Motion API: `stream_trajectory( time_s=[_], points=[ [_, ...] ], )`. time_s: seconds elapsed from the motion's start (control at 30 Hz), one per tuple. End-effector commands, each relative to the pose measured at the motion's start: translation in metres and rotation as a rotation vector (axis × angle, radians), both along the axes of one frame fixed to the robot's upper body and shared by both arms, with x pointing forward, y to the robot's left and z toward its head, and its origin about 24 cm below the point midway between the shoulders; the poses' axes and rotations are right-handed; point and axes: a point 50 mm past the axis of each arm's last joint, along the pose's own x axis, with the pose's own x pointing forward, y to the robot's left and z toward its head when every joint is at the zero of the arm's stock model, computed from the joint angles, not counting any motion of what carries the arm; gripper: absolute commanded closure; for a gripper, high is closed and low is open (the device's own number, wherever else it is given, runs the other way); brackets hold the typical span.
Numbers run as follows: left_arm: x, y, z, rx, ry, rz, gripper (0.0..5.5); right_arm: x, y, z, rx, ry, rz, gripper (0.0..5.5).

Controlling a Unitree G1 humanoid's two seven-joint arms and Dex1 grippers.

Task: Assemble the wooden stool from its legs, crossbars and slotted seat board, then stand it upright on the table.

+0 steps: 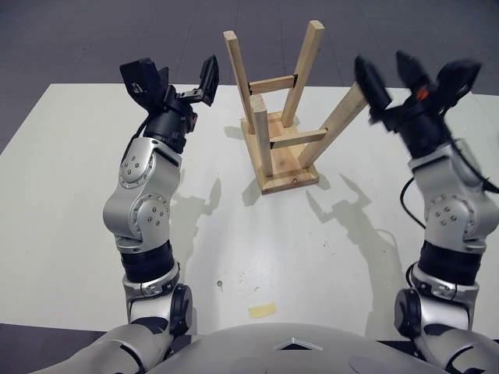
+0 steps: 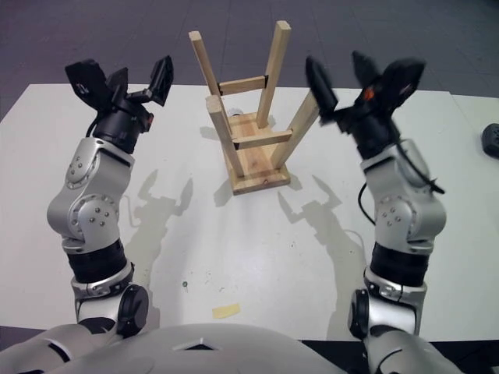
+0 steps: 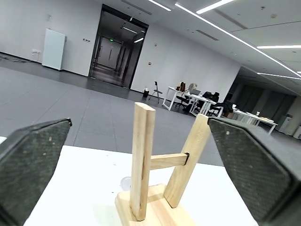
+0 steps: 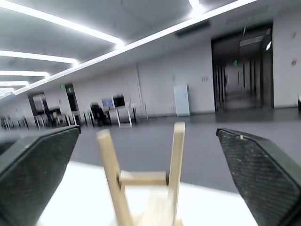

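**Left gripper** (image 1: 175, 78): fingers (image 3: 254, 169) spread wide and released, holding nothing and touching nothing. Positioned high above the white rectangular desk (image 1: 70, 202) on a bent arm, fingertips pointing up and forward. Located left of the pale wooden stool (image 1: 281, 152) and apart from it.

**Right gripper** (image 1: 413, 78): fingers (image 4: 263, 174) likewise spread wide, released and empty. Positioned at about the same height on an upright forearm, to the right of the stool. Close to the tip of the rightmost leg in the head views. Stool ahead of the fingers and clear of them in the wrist view.

**Stool**: one, assembled, standing upside down toward the far middle of the desk, between the two grippers.
- Flat rectangular seat board (image 1: 287, 178): one, lying flat on the desk surface.
- Square-section legs (image 1: 261, 136): four, pointing up and splaying outward.
- Crossbars (image 1: 273, 82): two counted, one between the far pair of legs, one between the near pair.

**Small tan strip of tape** (image 1: 262, 310): one, flat on the desk near its front edge, well apart from the stool.
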Motion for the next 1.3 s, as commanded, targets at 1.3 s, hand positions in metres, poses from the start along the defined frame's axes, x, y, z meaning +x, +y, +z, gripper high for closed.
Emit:
stream_trajectory(
  time_s=[1.3],
  points=[
    [-0.046, -0.065, -0.026, 0.313, 0.244, -0.305, 0.1, 0.023, 0.022, -0.092, -0.083, 0.552, -0.386, 0.14]
  ],
)
